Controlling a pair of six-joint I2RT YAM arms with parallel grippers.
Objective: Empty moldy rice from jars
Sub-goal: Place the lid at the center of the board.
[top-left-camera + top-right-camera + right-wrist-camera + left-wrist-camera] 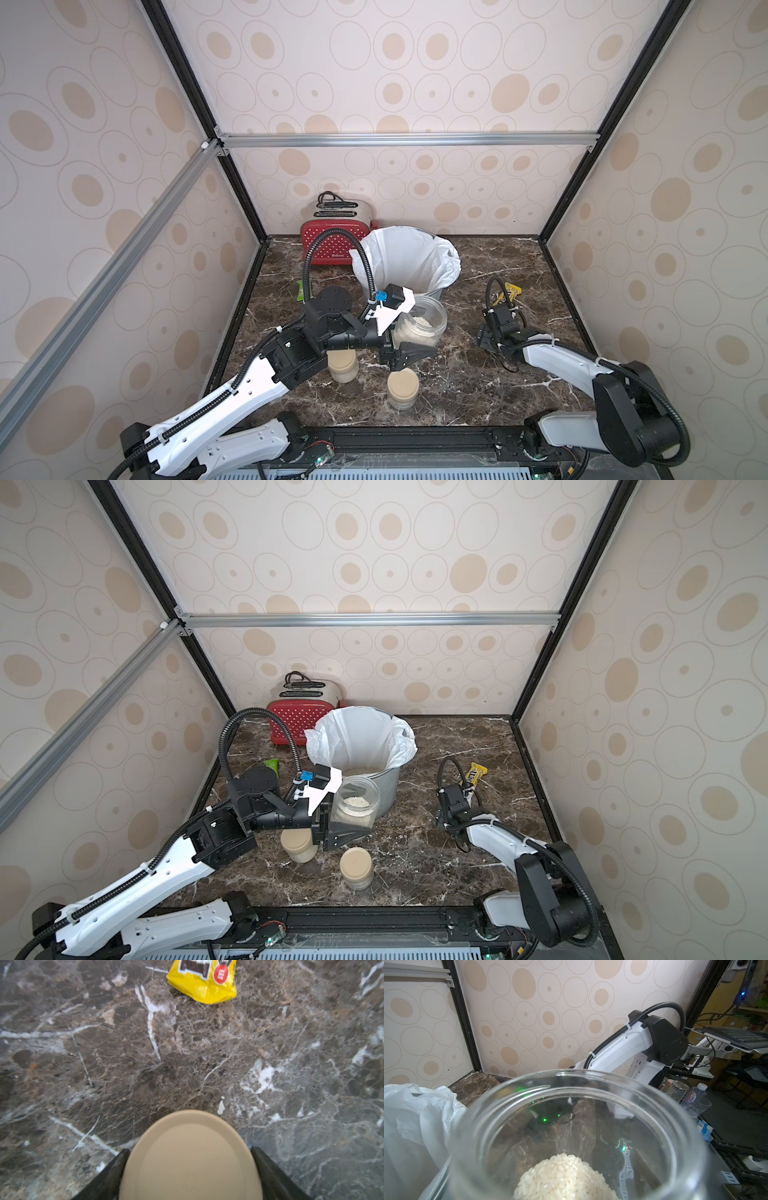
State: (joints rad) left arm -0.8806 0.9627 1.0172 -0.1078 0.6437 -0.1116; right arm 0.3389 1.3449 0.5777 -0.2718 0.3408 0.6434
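Closest to the lens, open jar (571, 1093) filling the left wrist view, lidless, roughly upright, mound of rice (562, 1176) low inside. Clamped from the side in the left gripper (405, 334), jaws set wide around the glass wall, just beside the mesh wall of the bin (387, 789) on its near side, mouth not yet over the bin's opening; lifted well clear of the tabletop (457, 395). Bin close to the back edge, left of middle, white liner (409, 257) draped over its rim, some rice already lying at the bottom in a top view. Lid (190, 1159) pinched by its rim between the widely spread fingers of the right gripper (189, 1150), low over the right half of the tabletop, near a yellow packet (203, 980). Lidded jar (343, 365) partly under the left forearm, second lidded jar (402, 388) nearer the front edge. Probable hazards:
- rice spilt onto the tabletop if tipped before the mouth clears the rim
- loose liner snagged or pushed inward by the jar
- smooth glass slipping or turning in a side grip during the tilt
- light bin shoved toward the back edge on contact
- lidded jar toppled by the forearm during the lift
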